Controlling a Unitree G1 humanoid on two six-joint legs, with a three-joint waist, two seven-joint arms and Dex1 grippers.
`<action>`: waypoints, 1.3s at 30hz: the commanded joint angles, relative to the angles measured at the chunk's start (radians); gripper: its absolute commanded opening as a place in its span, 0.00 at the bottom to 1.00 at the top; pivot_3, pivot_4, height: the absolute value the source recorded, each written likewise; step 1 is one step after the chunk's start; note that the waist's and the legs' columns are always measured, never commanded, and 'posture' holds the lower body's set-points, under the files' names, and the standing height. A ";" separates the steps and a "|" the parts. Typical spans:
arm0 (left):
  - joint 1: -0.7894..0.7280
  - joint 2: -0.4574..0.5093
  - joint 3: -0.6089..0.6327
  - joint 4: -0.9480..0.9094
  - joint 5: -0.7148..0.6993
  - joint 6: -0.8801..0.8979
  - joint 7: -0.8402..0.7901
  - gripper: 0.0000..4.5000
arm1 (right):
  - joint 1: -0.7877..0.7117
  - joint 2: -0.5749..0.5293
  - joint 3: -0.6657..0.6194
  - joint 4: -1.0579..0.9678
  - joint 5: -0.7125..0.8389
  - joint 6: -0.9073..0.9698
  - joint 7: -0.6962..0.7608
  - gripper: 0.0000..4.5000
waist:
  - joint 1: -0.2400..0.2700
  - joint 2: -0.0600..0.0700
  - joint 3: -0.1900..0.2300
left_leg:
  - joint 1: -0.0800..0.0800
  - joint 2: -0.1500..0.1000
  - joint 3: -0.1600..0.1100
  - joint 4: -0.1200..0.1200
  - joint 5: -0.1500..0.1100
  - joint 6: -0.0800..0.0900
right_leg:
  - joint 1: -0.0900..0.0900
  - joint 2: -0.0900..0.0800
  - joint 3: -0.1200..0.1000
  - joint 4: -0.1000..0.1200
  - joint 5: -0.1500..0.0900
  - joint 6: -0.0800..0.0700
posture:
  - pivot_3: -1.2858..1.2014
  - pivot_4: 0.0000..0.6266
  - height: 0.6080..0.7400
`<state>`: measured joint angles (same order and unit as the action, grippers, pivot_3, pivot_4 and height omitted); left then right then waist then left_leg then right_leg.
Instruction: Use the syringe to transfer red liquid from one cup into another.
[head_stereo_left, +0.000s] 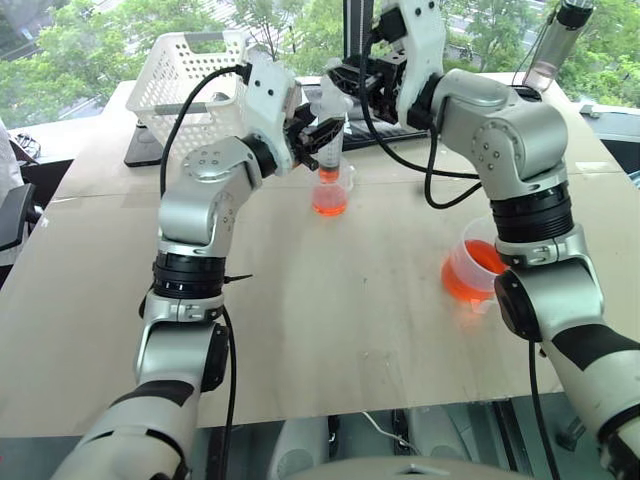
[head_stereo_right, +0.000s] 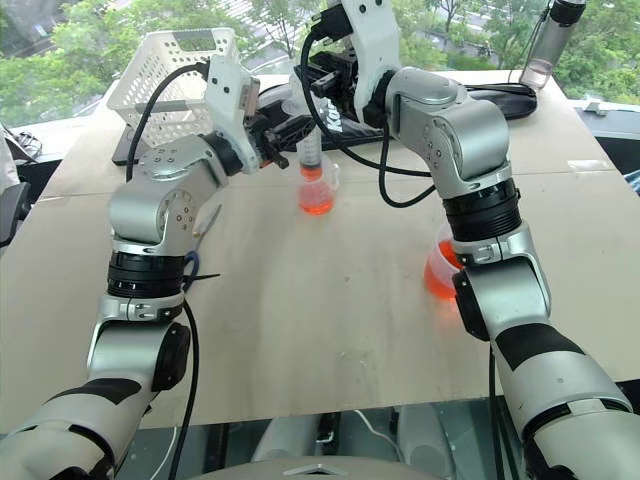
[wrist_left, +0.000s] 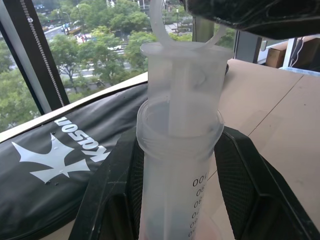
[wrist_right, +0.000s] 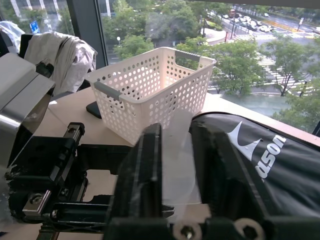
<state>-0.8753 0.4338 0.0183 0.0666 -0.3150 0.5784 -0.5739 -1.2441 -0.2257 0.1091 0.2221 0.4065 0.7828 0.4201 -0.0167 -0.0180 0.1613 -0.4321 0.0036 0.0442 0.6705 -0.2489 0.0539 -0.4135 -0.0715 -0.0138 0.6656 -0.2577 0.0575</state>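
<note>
Over the small cup (head_stereo_left: 329, 195) near the middle of the table (head_stereo_left: 330, 300), syringe (head_stereo_left: 329, 135) held upright, orange tip down in the cup's red liquid (head_stereo_left: 328, 205). Left gripper (head_stereo_left: 318, 138) clamped on the barrel from the side, one black finger (wrist_left: 120, 200) against each flank. Right gripper (wrist_right: 175, 165) above it, closed on the translucent plunger top (wrist_right: 177, 150). Off to the robot's right, well apart from the small cup, handled beaker (head_stereo_left: 470, 270) with more red liquid, partly hidden behind the right arm. At the far edge, white perforated basket (head_stereo_left: 190, 80), black bag (wrist_left: 60, 165) with white lettering, and a clear bottle (head_stereo_left: 553, 45).
</note>
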 joint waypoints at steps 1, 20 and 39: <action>-0.003 0.004 0.007 -0.056 0.004 -0.021 0.000 0.33 | -0.039 0.003 -0.012 -0.002 -0.029 -0.013 0.009 0.17 | 0.000 0.000 0.000 | 0.000 0.000 0.000 0.000 0.000 0.000 | 0.000 0.000 0.000 0.000 0.000 0.000 | 0.52 0.24 0.88; 0.008 -0.005 0.011 -0.043 0.008 -0.036 0.002 0.33 | -0.052 -0.011 0.025 0.052 -0.143 -0.056 0.050 0.03 | 0.000 0.000 0.000 | 0.000 0.000 0.000 0.000 0.000 0.000 | 0.000 0.000 0.000 0.000 0.000 0.000 | 0.52 0.24 0.88; -0.003 -0.031 0.053 -0.059 -0.018 -0.008 0.019 0.33 | -0.028 0.069 -0.020 0.164 -0.065 0.038 0.105 0.03 | -0.001 0.000 0.000 | 0.000 0.000 0.000 0.000 0.000 0.000 | 0.000 0.000 0.000 0.000 0.000 0.000 | 0.52 0.24 0.88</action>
<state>-0.8417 0.4052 0.0371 0.0744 -0.2990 0.6002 -0.5480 -1.2844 -0.1666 0.0724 0.3726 0.3553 0.8060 0.5193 -0.0174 -0.0180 0.1613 -0.4322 0.0035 0.0444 0.6703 -0.2489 0.0538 -0.4136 -0.0715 -0.0138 0.6655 -0.2576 0.0575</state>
